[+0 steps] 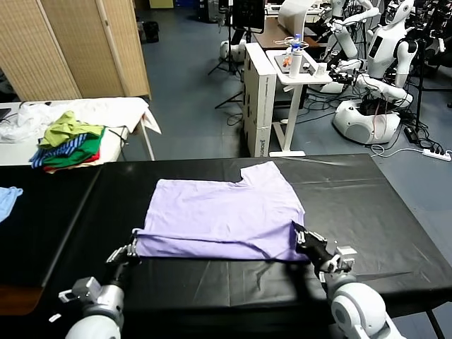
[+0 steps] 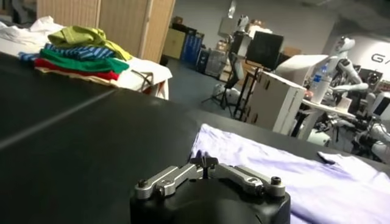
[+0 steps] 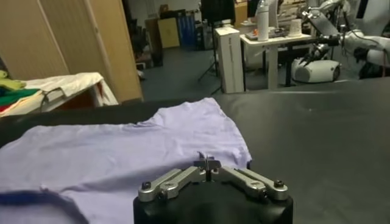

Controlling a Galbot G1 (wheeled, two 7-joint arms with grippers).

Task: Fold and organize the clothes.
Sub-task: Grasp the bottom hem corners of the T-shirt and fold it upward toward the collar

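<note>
The lavender T-shirt [image 1: 219,212] lies flat on the black table [image 1: 367,198], its near part folded over into a straight edge towards me. My left gripper [image 1: 133,247] sits at the near left corner of that edge. In the left wrist view its fingertips [image 2: 204,162] meet on the tip of the T-shirt [image 2: 304,176]. My right gripper [image 1: 299,235] is at the near right corner. In the right wrist view its tips [image 3: 207,163] are pressed together at the hem of the T-shirt [image 3: 122,152].
A multicoloured clothes pile [image 1: 67,141] rests on a white side table [image 1: 123,109] at the back left. A light blue cloth [image 1: 7,198] lies at the far left edge. Beyond the table are a folding screen [image 1: 85,42], a white cart [image 1: 268,92] and other robots [image 1: 381,63].
</note>
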